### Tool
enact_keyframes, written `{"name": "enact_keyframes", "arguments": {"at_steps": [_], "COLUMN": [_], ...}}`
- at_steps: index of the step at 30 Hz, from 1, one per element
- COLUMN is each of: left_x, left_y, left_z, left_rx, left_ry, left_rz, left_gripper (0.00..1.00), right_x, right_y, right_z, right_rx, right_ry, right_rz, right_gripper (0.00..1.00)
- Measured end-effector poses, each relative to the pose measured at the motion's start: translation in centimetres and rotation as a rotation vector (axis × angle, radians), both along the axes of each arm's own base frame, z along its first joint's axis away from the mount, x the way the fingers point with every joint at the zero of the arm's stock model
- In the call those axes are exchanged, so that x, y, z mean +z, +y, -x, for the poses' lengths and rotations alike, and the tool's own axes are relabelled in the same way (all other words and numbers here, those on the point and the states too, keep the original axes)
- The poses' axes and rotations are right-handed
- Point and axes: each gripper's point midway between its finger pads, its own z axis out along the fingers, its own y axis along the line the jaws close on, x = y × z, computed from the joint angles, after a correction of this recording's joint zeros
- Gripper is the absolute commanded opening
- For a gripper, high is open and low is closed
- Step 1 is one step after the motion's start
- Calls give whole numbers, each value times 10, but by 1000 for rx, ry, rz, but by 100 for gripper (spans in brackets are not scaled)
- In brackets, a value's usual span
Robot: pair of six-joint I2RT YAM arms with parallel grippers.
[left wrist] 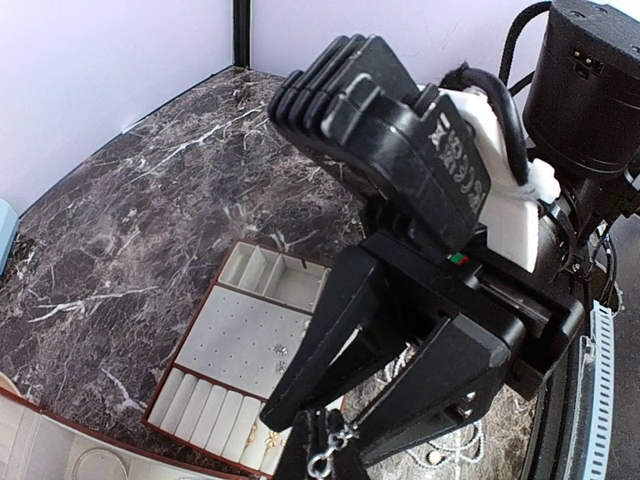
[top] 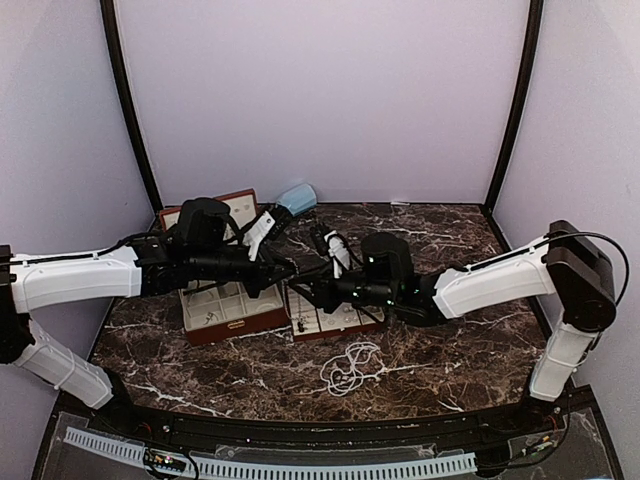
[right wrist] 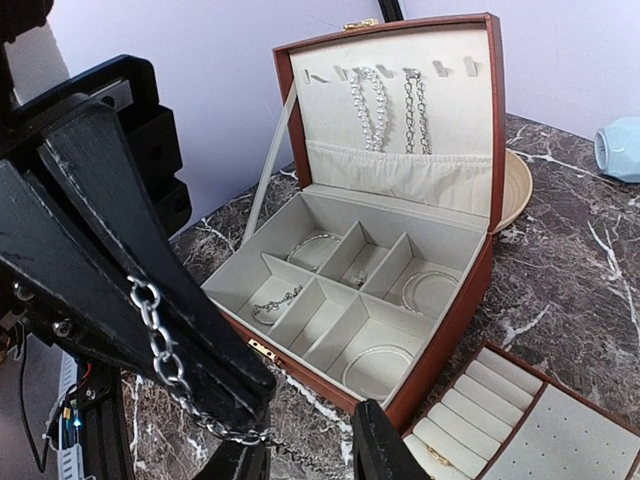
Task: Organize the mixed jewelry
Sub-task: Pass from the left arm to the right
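Close against the right wrist lens, left gripper point(right wrist: 252, 396) clamped shut on a silver chain point(right wrist: 160, 345). Links draped along the black fingers, long axis slanting from upper left down to lower right, then trailing on toward the bottom edge. Just below, right gripper point(right wrist: 310, 452) with fingers standing apart on either side of that trailing length, not closed on it. Seen from the left wrist, one end of the chain poking out at the pinched left tips, right gripper pointing down over it.

Behind, reddish-brown case point(right wrist: 455, 325) open, lid upright. Hanging strands point(right wrist: 368, 100) straight down from hooks in the lid, long axes vertical. Thin bangles point(right wrist: 430, 290) flat in separate compartments of the cream-lined base.

Low at right, ring tray point(right wrist: 575, 440) just beside the case. Seen from above, both grippers meeting over the spot between case and tray.

Nearer the arm bases, loose bead strand point(top: 350, 367) in tangled loops on the marble table point(top: 480, 360), in front of the tray and apart from it. Far back, pale blue object point(right wrist: 620, 150) beyond the case.
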Motion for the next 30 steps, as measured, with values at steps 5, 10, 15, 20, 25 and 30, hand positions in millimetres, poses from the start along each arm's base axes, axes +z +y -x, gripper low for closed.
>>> {"name": "enact_keyframes", "arguments": {"at_steps": [5, 10, 15, 20, 25, 30], "left_x": [1, 6, 8, 11, 9, 14], "left_y": [1, 3, 8, 18, 27, 55], "left_z": [-2, -1, -6, -4, -6, -13], "left_rx": [12, 16, 50, 65, 97, 183], "left_ry": [-6, -16, -33, -67, -86, -124], "left_rz": [-1, 7, 3, 13, 21, 56], "left_gripper": [0, 0, 5, 37, 62, 69], "right_x": [6, 10, 21, 43, 72, 84], "right_y": [2, 3, 0, -5, -5, -10], "right_z": [-2, -1, -1, -9, -29, -42], "right_rx": [-2, 5, -4, -61, -150, -220], "right_ry": [-13, -14, -25, -39, -67, -94], "right_rz": [-12, -27, -37, -26, -10, 44], "right_gripper": [15, 0, 0, 0, 0, 0]}}
